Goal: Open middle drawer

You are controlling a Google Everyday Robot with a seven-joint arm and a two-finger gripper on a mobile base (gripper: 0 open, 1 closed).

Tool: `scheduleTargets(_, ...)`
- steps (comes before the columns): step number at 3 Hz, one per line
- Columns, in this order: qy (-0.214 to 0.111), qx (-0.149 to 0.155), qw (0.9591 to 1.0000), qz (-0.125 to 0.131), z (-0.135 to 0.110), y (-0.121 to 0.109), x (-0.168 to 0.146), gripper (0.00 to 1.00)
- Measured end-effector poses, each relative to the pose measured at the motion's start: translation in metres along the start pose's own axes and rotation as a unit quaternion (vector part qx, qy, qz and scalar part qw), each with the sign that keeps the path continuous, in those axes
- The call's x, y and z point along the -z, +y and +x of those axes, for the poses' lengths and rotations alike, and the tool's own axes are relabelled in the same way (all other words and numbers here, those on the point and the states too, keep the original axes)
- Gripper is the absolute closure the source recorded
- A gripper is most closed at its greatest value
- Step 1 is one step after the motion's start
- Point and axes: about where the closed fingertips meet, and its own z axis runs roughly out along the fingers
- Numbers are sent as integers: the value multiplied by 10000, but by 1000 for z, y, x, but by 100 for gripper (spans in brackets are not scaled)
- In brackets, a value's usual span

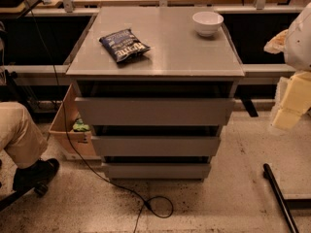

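The grey cabinet (155, 72) stands in the middle of the view with three handle-less drawers. The middle drawer (155, 145) has a flat front of medium height. It sits between the taller top drawer (154, 111) and the slim bottom drawer (156, 170). Its front lines up with the others, a dark gap runs above it, and nothing of its inside shows. My arm's white and cream parts are at the right edge, with the gripper (290, 103) hanging well to the right of the cabinet, about level with the top drawer and apart from it.
A blue chip bag (124, 44) and a white bowl (207, 23) lie on the cabinet top. A seated person's leg and black shoe (34, 174) are at the left. A cardboard box (70, 130), a floor cable (150, 205) and a black bar (279, 193) are nearby.
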Motion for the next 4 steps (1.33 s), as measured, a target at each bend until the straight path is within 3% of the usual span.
scheduleTargets(1, -6, 14, 10000, 36, -1, 0, 0, 0)
scheduleTargets(2, -124, 50, 9999, -86, 5, 7, -30, 0)
scheduleTargets(3, -363, 217, 9984, -371, 12, 25, -88, 0)
scheduleTargets(4, -669, 504, 9930, -836, 19, 56, -179, 0)
